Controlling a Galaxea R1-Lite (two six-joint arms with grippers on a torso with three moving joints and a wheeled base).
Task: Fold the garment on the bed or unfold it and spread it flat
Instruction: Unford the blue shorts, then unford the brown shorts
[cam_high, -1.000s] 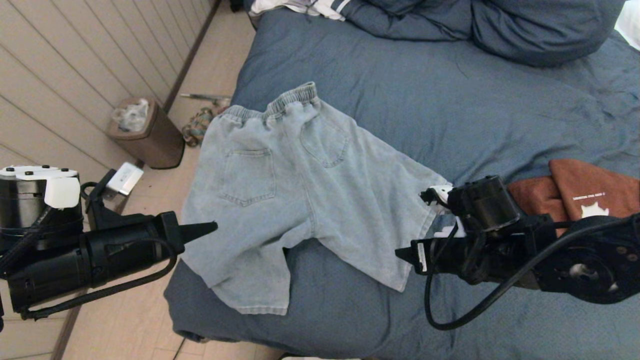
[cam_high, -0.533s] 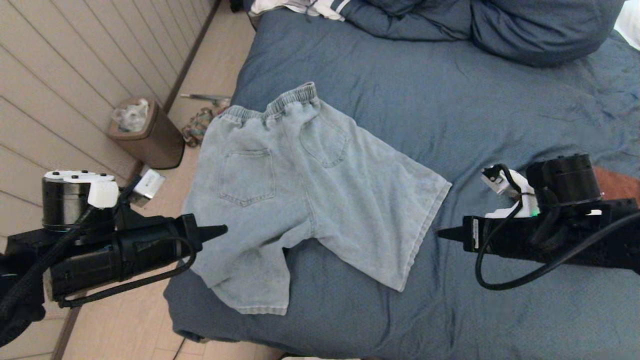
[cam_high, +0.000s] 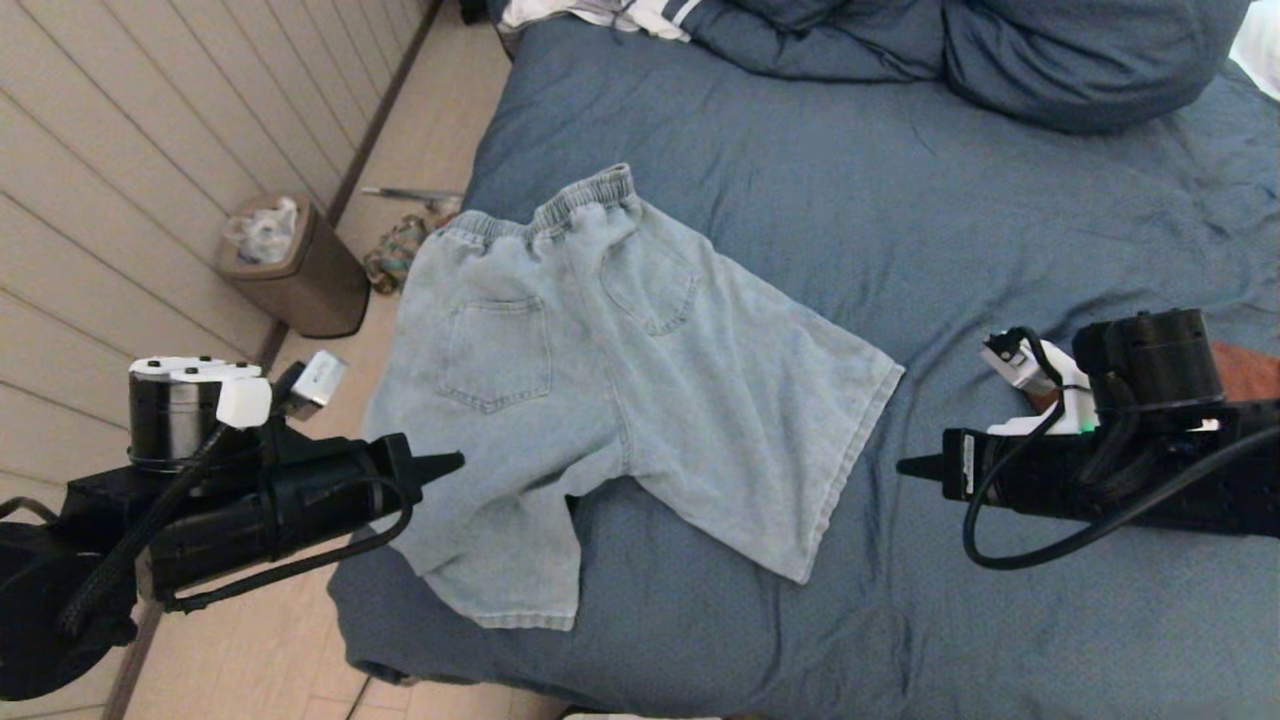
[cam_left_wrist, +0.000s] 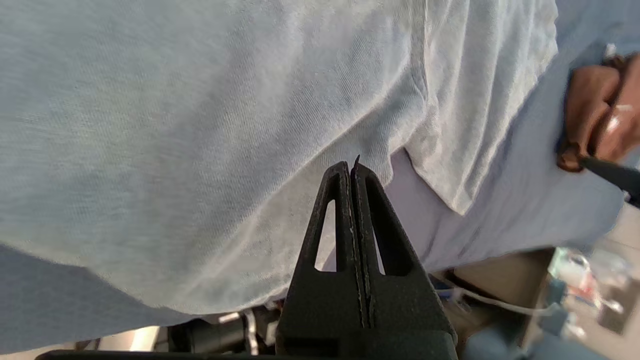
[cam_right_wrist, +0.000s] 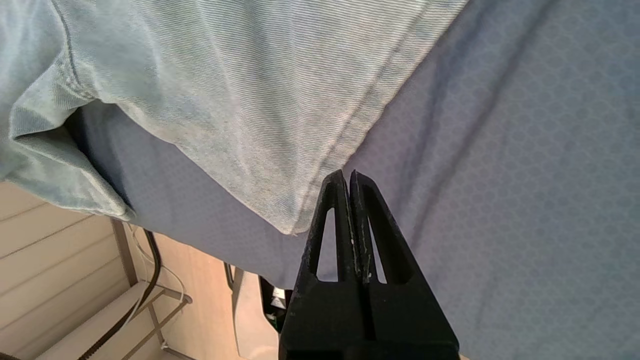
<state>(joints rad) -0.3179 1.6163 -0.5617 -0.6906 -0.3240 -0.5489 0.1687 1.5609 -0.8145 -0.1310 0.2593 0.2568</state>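
Note:
Pale denim shorts, the garment (cam_high: 600, 390), lie spread flat, back pockets up, on the slate-blue bed (cam_high: 900, 200), waistband toward the pillows. My left gripper (cam_high: 455, 463) is shut and empty, hovering over the shorts' left side above the nearer leg (cam_left_wrist: 175, 125). My right gripper (cam_high: 905, 465) is shut and empty too, over the bare cover just right of the other leg's hem. In the right wrist view that hem (cam_right_wrist: 280, 115) lies just beyond the closed gripper (cam_right_wrist: 348, 172).
A rust-brown garment (cam_high: 1250, 368) lies behind my right arm. Blue pillows (cam_high: 1000, 50) and striped clothing (cam_high: 640, 15) sit at the bed's head. On the floor to the left stand a brown waste bin (cam_high: 295, 270) and some clutter (cam_high: 395, 250) by the panelled wall.
My right gripper let go of the shorts' right leg hem, shut, and drew back to the right. The left arm has crept slightly right and down. The shorts have stayed flat.

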